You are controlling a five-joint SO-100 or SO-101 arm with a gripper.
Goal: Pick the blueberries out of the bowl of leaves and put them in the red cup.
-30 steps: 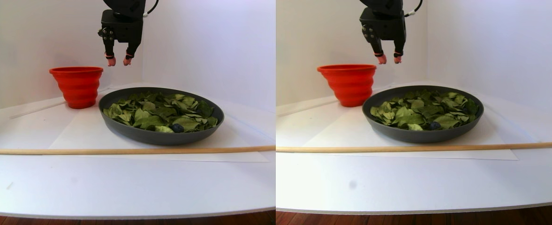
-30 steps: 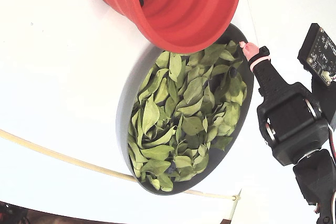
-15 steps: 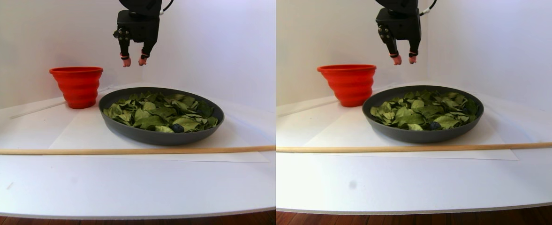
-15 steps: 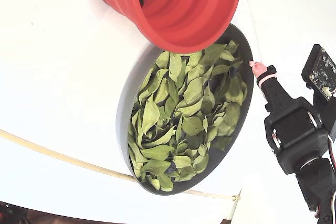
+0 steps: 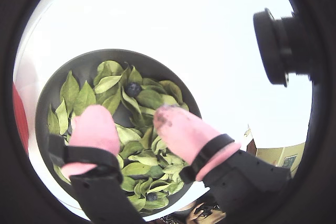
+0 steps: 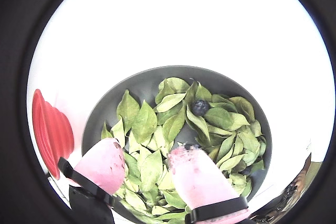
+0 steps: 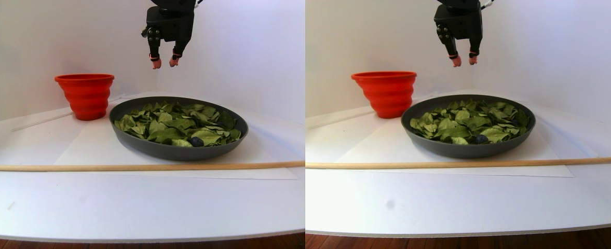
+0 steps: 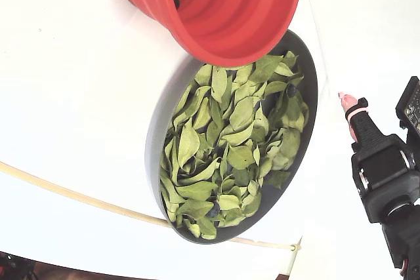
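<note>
Now the pincer (image 7: 163, 63) hovers high over the bowl (image 7: 144, 146), tips apart and empty, scouting; one blueberry (image 6: 200, 107) sits exposed among the leaves (image 6: 152, 169), red cup (image 7: 84, 96) at left

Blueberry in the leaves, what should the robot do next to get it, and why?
Probably lower the open gripper toward the blueberry lying bare on the leaves. The fingers are empty and hang high above the bowl.
</note>
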